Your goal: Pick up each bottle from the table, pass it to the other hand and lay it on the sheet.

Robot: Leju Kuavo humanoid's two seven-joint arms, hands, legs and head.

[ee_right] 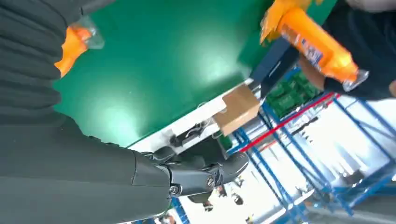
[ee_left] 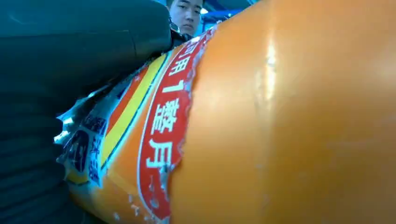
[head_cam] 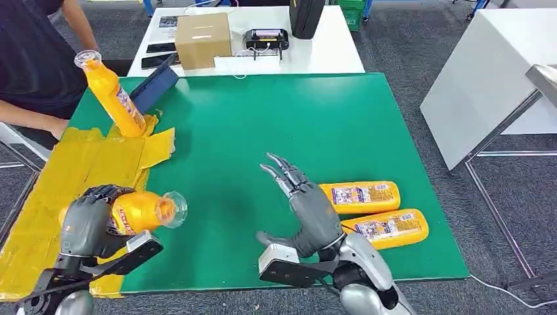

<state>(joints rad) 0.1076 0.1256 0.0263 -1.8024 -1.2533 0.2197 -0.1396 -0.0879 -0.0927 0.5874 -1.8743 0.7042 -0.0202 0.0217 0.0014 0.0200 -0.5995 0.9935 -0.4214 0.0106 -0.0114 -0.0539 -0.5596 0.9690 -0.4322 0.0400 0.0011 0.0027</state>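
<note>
My left hand [head_cam: 89, 222] grips an orange bottle [head_cam: 144, 211] lying on its side, clear cap pointing right, over the near end of the yellow sheet [head_cam: 59, 177]. Up close, its torn red label and orange body [ee_left: 280, 121] fill the left wrist view. My right hand [head_cam: 309, 210] is open, fingers spread, above the green table [head_cam: 276, 118] in the middle front. Just right of it lie two more orange bottles [head_cam: 364, 195] [head_cam: 387, 227]. A further orange bottle [head_cam: 115, 95] [ee_right: 317, 46] stands tilted at the sheet's far end.
A person [head_cam: 33, 59] stands at the far left, arm resting by the sheet. A blue flat object [head_cam: 154, 85] lies at the table's far left. Behind, a white table [head_cam: 328, 52] carries a cardboard box [head_cam: 202, 39] and devices. A white bench [head_cam: 486, 79] stands at the right.
</note>
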